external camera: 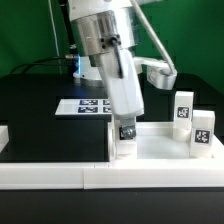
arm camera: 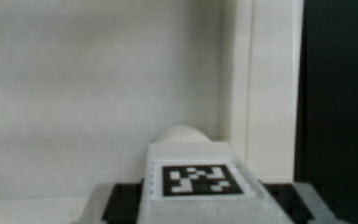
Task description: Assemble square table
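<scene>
The white square tabletop (external camera: 155,150) lies flat at the front of the black table. My gripper (external camera: 125,133) reaches down over its corner toward the exterior view's left and is shut on a white tagged leg (external camera: 124,148). The leg stands upright, with its lower end on or just above the slab. In the wrist view the leg (arm camera: 197,165) shows its black-white tag between my dark fingers (arm camera: 126,196), and the tabletop (arm camera: 105,90) fills the background. Two more tagged legs (external camera: 183,106) (external camera: 202,134) stand upright at the exterior view's right. I cannot tell whether the held leg sits in a corner socket.
A long white bar fence (external camera: 60,176) runs along the front edge, against the tabletop. The marker board (external camera: 85,105) lies flat behind my gripper. A white fixture (external camera: 160,72) sits at the back. Black table (arm camera: 345,90) shows beside the slab's edge.
</scene>
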You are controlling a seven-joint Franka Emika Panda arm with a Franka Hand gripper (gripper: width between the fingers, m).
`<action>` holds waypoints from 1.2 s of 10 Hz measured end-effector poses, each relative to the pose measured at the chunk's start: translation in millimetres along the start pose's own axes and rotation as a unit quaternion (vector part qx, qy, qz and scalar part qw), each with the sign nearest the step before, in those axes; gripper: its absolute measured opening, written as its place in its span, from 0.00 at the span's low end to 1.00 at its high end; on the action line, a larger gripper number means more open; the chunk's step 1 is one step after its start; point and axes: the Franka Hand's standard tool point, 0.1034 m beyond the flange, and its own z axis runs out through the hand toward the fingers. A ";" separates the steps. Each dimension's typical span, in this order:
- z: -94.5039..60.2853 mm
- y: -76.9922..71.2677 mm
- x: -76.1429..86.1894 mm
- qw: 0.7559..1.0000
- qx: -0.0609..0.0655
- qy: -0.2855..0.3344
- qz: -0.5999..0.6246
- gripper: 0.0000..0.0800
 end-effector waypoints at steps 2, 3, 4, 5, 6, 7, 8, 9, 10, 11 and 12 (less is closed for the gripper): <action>0.5 0.2 -0.5 1.000 0.000 0.000 -0.018 0.70; 0.1 0.6 -0.5 0.993 -0.005 0.003 -0.117 0.70; -0.9 0.6 -1.6 0.974 -0.013 0.003 -0.227 0.78; -1.6 0.7 -4.2 0.958 -0.019 0.003 -0.286 0.78; -0.7 1.1 -3.1 0.950 -0.019 0.002 -0.312 0.81; -0.5 1.2 -2.8 0.936 -0.019 0.001 -0.350 0.81; -0.7 1.7 -1.5 0.916 -0.022 0.002 -0.401 0.81; -1.8 2.2 3.1 0.876 -0.033 0.008 -0.481 0.81; -3.3 0.7 4.0 0.827 -0.042 0.015 -0.560 0.81; -3.6 0.0 4.4 0.777 -0.048 0.016 -0.627 0.81; -1.8 0.9 4.1 0.741 -0.050 0.012 -0.669 0.81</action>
